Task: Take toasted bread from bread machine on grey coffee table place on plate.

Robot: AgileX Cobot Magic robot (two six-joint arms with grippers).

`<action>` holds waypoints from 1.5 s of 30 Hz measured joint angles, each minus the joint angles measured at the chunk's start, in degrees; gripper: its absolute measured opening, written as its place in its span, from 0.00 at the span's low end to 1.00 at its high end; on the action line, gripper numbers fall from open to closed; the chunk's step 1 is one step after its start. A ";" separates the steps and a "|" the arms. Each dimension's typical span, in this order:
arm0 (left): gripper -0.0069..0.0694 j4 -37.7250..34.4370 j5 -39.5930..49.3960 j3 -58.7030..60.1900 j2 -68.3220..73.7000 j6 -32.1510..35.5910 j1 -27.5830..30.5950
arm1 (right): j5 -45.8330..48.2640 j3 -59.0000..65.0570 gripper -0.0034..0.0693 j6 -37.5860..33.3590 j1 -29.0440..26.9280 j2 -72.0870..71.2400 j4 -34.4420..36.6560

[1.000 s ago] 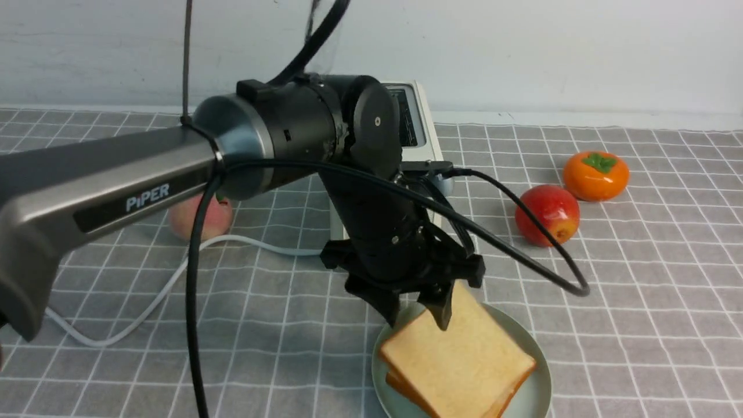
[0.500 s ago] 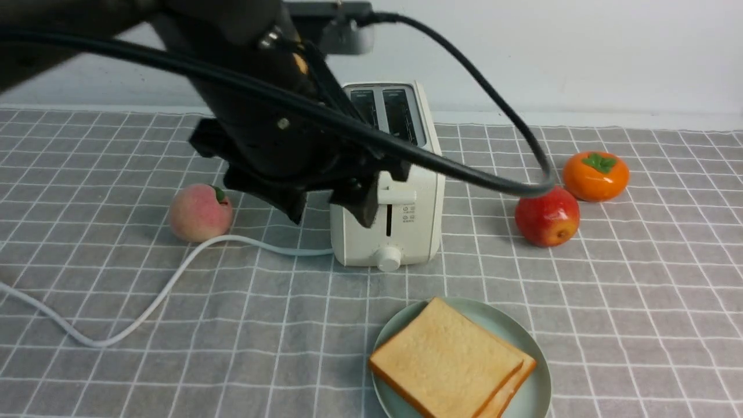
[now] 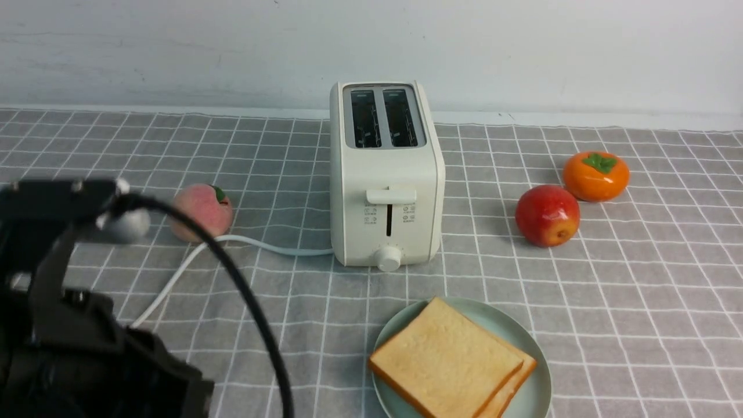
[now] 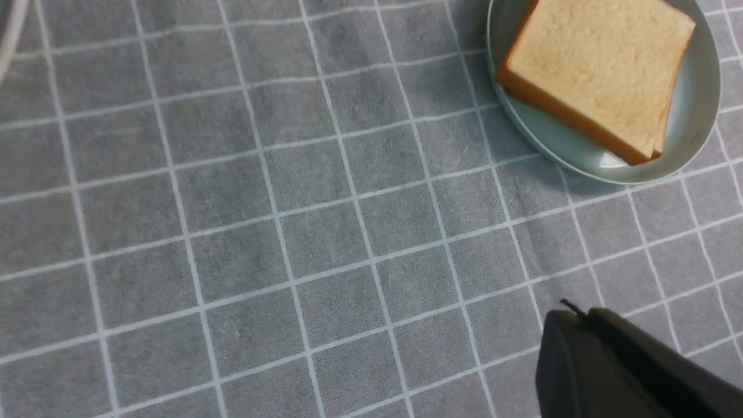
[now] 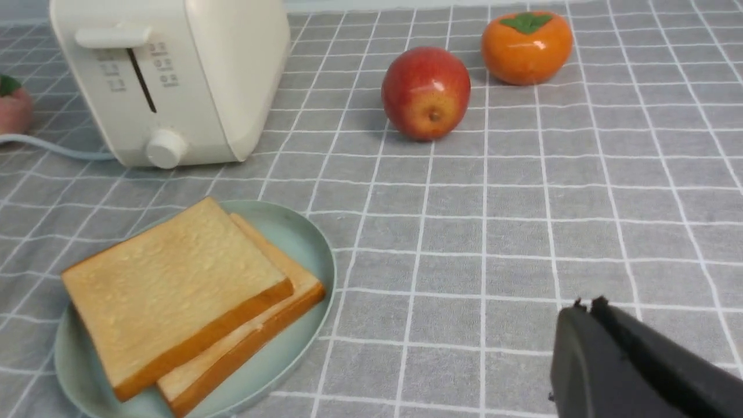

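Front camera looks forward over the grey white-checked cloth table (image 3: pixel 638 325); left wrist looks steeply down, right wrist obliquely; all share the round pale-green plate (image 3: pixel 537 395).

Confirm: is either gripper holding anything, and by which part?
Nothing held: left gripper and right gripper are both shut and empty. Both slices of toasted bread lie stacked on the plate.

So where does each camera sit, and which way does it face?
Front view: between the arms, facing forward at the bread machine on the grey coffee table; left arm shows.
Left wrist view: left wrist, looking down at the plate; shut left gripper shows.
Right wrist view: right wrist, facing bread machine and apple; shut right gripper shows.
All share the toasted bread on the plate.
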 joint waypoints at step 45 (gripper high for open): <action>0.07 -0.01 -24.30 9.69 -0.57 -1.09 0.00 | -14.65 3.17 0.07 0.20 0.00 -0.45 -0.22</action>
